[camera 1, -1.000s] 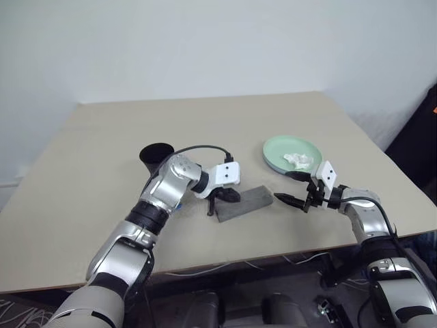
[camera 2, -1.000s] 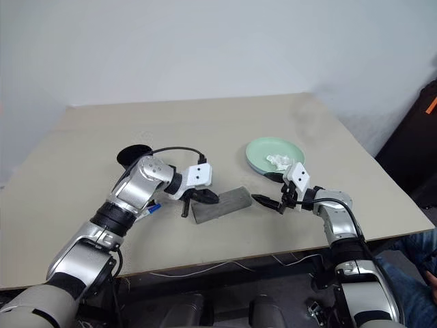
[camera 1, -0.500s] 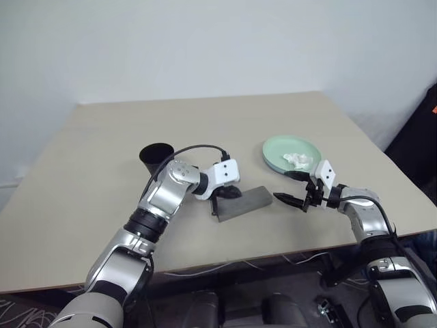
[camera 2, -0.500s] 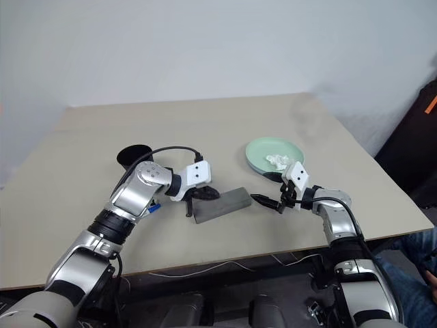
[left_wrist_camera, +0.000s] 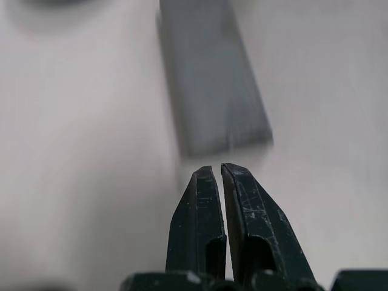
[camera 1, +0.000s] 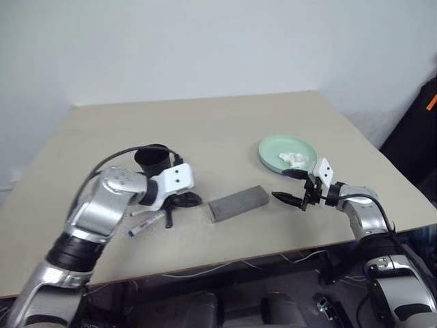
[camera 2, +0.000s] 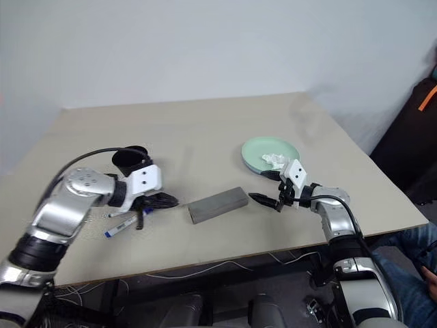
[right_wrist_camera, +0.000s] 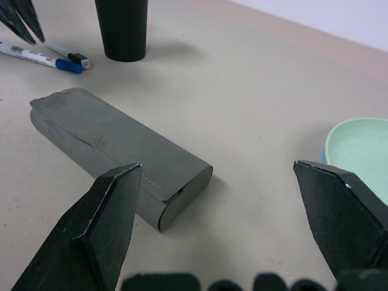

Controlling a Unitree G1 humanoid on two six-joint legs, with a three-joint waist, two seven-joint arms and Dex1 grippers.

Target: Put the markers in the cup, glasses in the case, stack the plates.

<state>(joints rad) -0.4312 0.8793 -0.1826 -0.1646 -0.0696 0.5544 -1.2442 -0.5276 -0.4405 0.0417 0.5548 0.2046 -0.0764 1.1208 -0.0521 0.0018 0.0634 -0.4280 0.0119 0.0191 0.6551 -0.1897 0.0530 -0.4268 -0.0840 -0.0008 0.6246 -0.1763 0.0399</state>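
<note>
The grey case (camera 1: 237,203) lies closed in the middle of the table; the glasses are hidden. To its left, the two markers (camera 1: 146,225) lie side by side near the black cup (camera 1: 153,161), which stands upright. My left gripper (camera 1: 168,220) is shut and empty, pointing down just right of the markers. In the left wrist view its fingers (left_wrist_camera: 203,200) are pressed together short of the case (left_wrist_camera: 209,79). The mint green plate (camera 1: 276,148) holds a white tissue wad (camera 1: 295,158), and a light blue edge (right_wrist_camera: 321,159) shows under it. My right gripper (camera 1: 289,187) hangs open between case and plate.
The table's front edge (camera 1: 225,260) runs close under both arms. A black cable (camera 1: 109,162) loops from my left wrist past the cup. A dark object with an orange mark (camera 2: 427,96) stands beyond the table's right side.
My left arm swung left, away from the case, and now hangs by the markers, which it had covered. The right arm stayed put. The view shifted slightly.
</note>
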